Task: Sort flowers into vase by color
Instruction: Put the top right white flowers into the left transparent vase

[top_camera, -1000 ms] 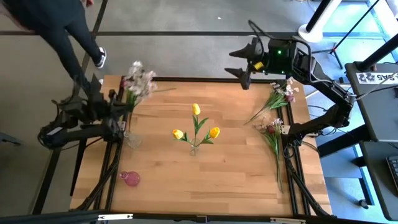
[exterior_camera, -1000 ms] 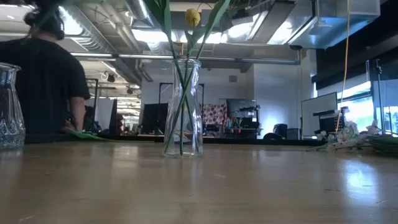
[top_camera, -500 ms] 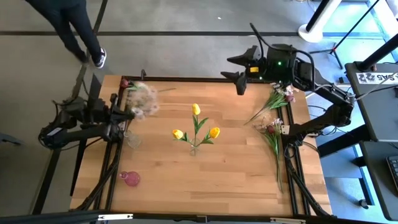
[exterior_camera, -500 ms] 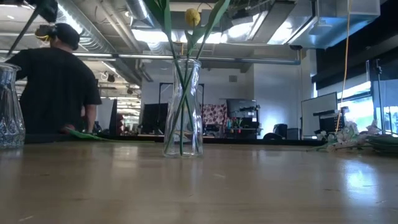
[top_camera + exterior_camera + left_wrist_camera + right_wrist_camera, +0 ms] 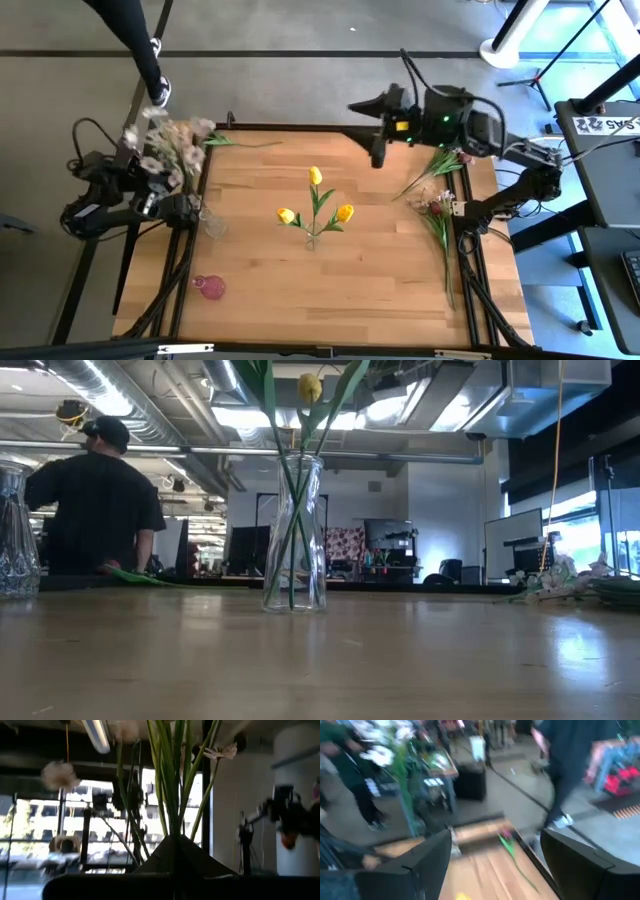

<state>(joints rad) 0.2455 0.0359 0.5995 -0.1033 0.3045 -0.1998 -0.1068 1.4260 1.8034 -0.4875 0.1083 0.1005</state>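
White-pink blossom spray is being pinched by left gripper beside ribbed glass vase; insertion pending. Right gripper is being held spread, empty.

A person in dark clothes is standing beyond the wooden table, one white-soled shoe showing near its far left corner. Monitors are glowing in the room behind, and a white stand base is sitting on the floor

The low view crops the yellow tulips and left vase.
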